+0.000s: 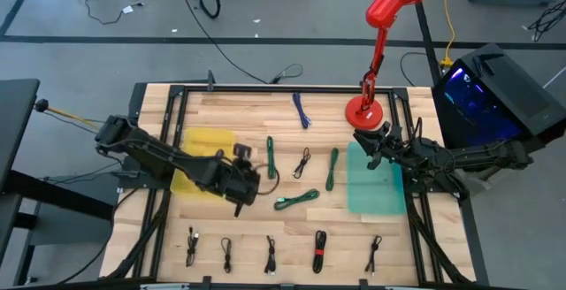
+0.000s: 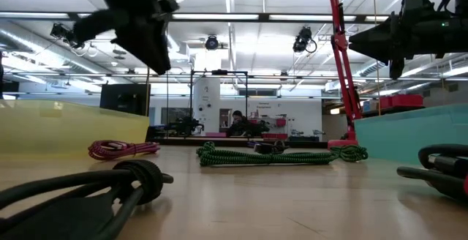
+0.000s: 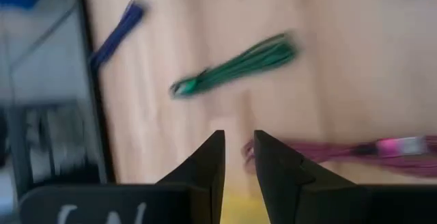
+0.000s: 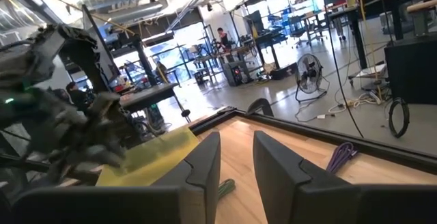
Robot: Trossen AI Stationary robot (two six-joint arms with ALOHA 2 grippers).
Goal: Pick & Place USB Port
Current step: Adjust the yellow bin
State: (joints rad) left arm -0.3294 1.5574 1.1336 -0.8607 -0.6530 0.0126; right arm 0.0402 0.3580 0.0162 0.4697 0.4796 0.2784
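Note:
Several bundled cables lie on the wooden table (image 1: 248,237). A magenta cable (image 3: 382,149) rests flat just beyond my left gripper's fingertips, and it also shows in the low view (image 2: 121,149). A green cable (image 3: 235,67) and a blue cable (image 3: 113,33) lie farther off. My left gripper (image 3: 239,145) hangs above the table by the yellow tray (image 1: 202,162), slanting down, open by a narrow gap with nothing between its fingers. My right gripper (image 4: 235,149) waits raised over the teal tray (image 1: 376,184), pointing level, also narrowly open with nothing in it.
More green cables (image 1: 296,200) and a black one (image 1: 303,160) lie mid-table. A row of black cables (image 1: 270,253) lines the near edge. A red desk lamp (image 1: 364,109) stands at the far right. A dark frame rail (image 1: 292,88) borders the table.

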